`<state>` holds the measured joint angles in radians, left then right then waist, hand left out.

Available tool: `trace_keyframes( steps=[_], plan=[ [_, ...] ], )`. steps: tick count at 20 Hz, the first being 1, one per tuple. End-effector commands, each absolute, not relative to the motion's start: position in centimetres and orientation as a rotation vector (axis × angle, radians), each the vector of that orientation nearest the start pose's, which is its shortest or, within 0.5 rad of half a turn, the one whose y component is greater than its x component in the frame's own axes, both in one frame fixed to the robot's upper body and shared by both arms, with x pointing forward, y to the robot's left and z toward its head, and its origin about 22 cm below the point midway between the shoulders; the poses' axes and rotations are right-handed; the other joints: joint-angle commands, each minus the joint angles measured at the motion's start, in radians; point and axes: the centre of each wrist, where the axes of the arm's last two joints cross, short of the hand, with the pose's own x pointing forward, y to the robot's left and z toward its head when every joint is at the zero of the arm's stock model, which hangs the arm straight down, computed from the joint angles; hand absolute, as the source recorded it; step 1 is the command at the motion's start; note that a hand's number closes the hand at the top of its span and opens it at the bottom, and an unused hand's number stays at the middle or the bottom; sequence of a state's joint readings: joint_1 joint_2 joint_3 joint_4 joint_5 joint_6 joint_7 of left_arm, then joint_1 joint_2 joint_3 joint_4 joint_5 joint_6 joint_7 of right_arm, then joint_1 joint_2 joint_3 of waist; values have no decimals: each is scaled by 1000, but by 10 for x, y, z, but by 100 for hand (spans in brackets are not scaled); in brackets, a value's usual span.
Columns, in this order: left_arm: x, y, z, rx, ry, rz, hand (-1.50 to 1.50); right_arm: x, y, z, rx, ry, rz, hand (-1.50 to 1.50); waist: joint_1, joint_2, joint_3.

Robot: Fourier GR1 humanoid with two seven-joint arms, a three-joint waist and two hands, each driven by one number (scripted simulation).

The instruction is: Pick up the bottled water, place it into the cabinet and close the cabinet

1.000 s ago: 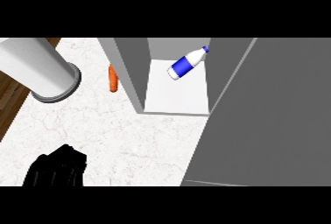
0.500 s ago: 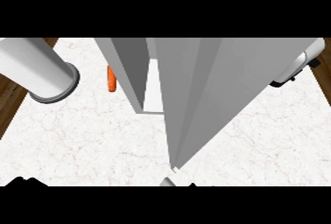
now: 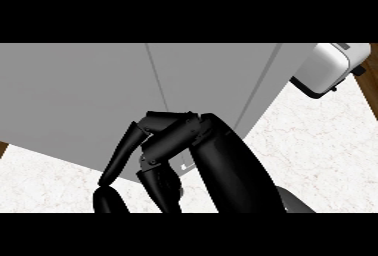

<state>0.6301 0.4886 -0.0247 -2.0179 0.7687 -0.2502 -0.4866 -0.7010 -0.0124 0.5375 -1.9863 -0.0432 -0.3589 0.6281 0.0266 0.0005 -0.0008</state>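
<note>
**Ana:** Right hand [image 3: 193,150] fills the near part of the view, black, coming up from the lower edge. Its fingers [image 3: 122,152] hang bent and loosely curled with nothing between them. I'd call it clenched on nothing rather than grasping.

**Ben:** And where does it sit against the cabinet [image 3: 88,100]?

**Ana:** Directly in front of the cabinet's grey face, overlapping it. Whether the knuckles touch the panel I can't tell. My reading is that the hand is there to press the door [image 3: 214,75] home, since pushing needs no grip.

**Ben:** Is the door closed?

**Ana:** It looks still partly open, swung out towards the camera. Only thin seams run down the grey front, and the door hides the opening.

**Ben:** The bottled water?

**Ana:** Not visible anywhere. No bottle shows on the pale marbled surface [image 3: 325,145] beside the cabinet, and the hand carries nothing, so I judge the bottle is behind that door. That's inference, not sight.

**Ben:** The left hand?

**Ana:** Out of view. Only a dark rounded shape shows low and left of the right hand, and I can't say what it belongs to.

**Ben:** Anything beyond the cabinet?

**Ana:** A white toaster [image 3: 331,67], past the cabinet's right side, well apart from the hand.
</note>
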Motion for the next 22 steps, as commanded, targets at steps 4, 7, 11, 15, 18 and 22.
trace_keyframes(
  steps=[4,7,11,15,18,22],
  plan=[
    [84,344,43,-373,-1900,219,150,279,-45,247,423,-1843,433,150,-4,1,0],
    [88,355,57,-386,-1909,204,150,314,-47,227,398,-1817,449,150,-1,4,1],
    [81,367,58,-381,-1900,218,150,335,-47,216,395,-1782,449,150,-4,2,1],
    [80,367,46,-369,-1887,207,150,360,-61,185,373,-1742,438,150,0,6,1],
    [82,360,53,-389,-1895,194,150,374,-67,188,314,-1745,431,150,11,9,1],
    [98,357,55,-413,-1908,178,150,381,-60,198,273,-1750,402,150,9,16,-1]
  ],
)
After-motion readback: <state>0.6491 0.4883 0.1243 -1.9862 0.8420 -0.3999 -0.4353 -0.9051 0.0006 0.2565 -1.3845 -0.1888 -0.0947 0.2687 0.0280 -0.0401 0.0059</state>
